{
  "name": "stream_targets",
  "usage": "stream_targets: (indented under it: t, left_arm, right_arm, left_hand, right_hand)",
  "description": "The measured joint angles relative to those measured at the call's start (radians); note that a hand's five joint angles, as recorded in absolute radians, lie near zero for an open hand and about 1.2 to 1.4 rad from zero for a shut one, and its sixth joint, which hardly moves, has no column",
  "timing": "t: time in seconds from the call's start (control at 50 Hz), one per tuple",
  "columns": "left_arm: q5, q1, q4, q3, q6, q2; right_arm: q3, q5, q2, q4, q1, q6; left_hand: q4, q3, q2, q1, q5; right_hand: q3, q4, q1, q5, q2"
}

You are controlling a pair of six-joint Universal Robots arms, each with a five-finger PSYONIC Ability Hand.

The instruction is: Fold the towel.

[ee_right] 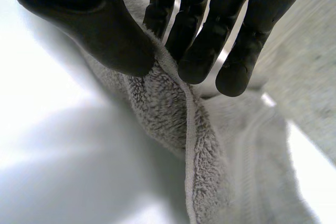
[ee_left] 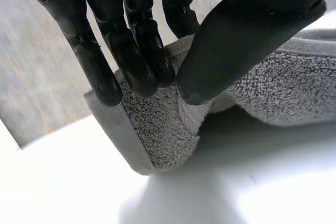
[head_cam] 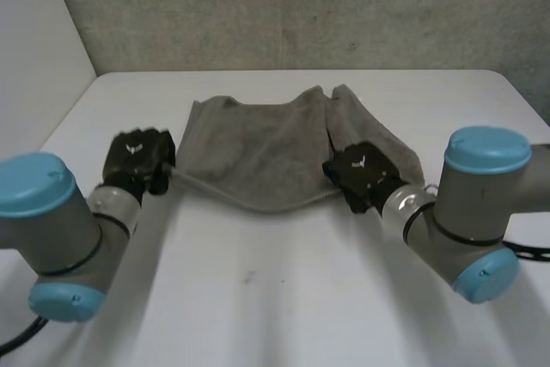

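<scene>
Left hand (head_cam: 137, 157) and right hand (head_cam: 361, 174) each pinch one end of the towel's (head_cam: 258, 143) near edge (thumb against fingers); its bulk lies between them, toward frame top.

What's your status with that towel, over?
Left hand pinches towel at near left corner. Right hand pinches near right edge. Near edge raised off table. Nothing in the way.

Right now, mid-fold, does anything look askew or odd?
The grey terry towel lies uneven: its right side is doubled into a ridge beside the right hand, and its far edge dips mid-way. The left hand pinches the near left corner, the right hand a hemmed edge. No damage shows.
</scene>
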State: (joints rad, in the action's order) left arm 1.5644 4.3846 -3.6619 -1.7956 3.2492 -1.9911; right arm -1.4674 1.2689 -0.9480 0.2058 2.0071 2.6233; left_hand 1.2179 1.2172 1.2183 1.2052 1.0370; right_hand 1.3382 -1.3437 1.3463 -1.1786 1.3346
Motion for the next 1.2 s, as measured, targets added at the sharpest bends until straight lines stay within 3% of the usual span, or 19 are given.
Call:
stream_targets:
  t: [0.12, 0.16, 0.2, 0.28, 0.48, 0.62, 0.74, 0.98, 1.08, 1.2]
  left_arm:
    - [-0.009, 0.0, 0.002, -0.022, 0.0, -0.009]
    - [-0.013, 0.0, 0.002, -0.022, 0.0, -0.004]
    - [-0.016, 0.0, 0.002, -0.02, -0.001, 0.003]
    - [-0.02, 0.001, 0.001, -0.015, -0.002, 0.015]
    - [-0.023, 0.026, 0.0, -0.028, -0.007, 0.086]
    - [-0.023, 0.035, 0.002, -0.023, -0.008, 0.136]
    - [-0.021, 0.027, 0.01, 0.007, -0.008, 0.164]
    - [-0.017, -0.001, 0.041, 0.071, -0.011, 0.176]
    - [-0.017, 0.002, 0.051, 0.08, -0.013, 0.19]
    - [-0.016, 0.023, 0.055, 0.077, -0.016, 0.216]
  right_arm:
    - [-0.028, -0.002, 0.005, 0.001, -0.009, 0.014]
    - [-0.038, -0.001, -0.006, 0.003, -0.012, 0.027]
    - [-0.049, 0.0, -0.022, 0.008, -0.016, 0.057]
    - [-0.069, 0.0, -0.046, 0.021, -0.026, 0.125]
    - [-0.075, -0.002, -0.068, 0.041, -0.092, 0.283]
    - [-0.058, -0.007, -0.043, 0.036, -0.127, 0.344]
    - [-0.051, -0.008, -0.025, 0.026, -0.124, 0.368]
    - [-0.045, -0.007, 0.017, 0.037, -0.108, 0.371]
    - [-0.008, 0.005, 0.061, 0.071, -0.084, 0.366]
    - [0.033, 0.049, 0.098, 0.111, -0.08, 0.356]
  left_hand:
    - [0.0, 0.0, 0.0, 0.0, 0.0]
    - [0.0, 0.0, 0.0, 0.0, 0.0]
    - [0.0, 0.0, 0.0, 0.0, 0.0]
    - [0.0, 0.0, 0.0, 0.0, 0.0]
    - [0.0, 0.0, 0.0, 0.0, 0.0]
    - [0.0, 0.0, 0.0, 0.0, 0.0]
    - [0.0, 0.0, 0.0, 0.0, 0.0]
    - [0.0, 0.0, 0.0, 0.0, 0.0]
    - [0.0, 0.0, 0.0, 0.0, 0.0]
    - [0.0, 0.0, 0.0, 0.0, 0.0]
  right_hand:
    - [-0.011, 0.013, -0.013, 0.013, -0.01]
    - [-0.058, 0.064, -0.076, 0.075, -0.055]
    - [-0.322, 0.326, -0.345, 0.345, -0.326]
    - [-0.517, 0.518, -0.536, 0.545, -0.512]
    - [-0.598, 0.599, -0.61, 0.632, -0.585]
    - [-0.888, 0.889, -0.9, 0.938, -0.884]
    - [-1.017, 1.026, -1.023, 1.079, -0.987]
    - [-1.001, 1.008, -1.008, 1.019, -0.986]
    - [-0.743, 0.751, -0.755, 0.75, -0.742]
    - [-0.59, 0.598, -0.602, 0.606, -0.592]
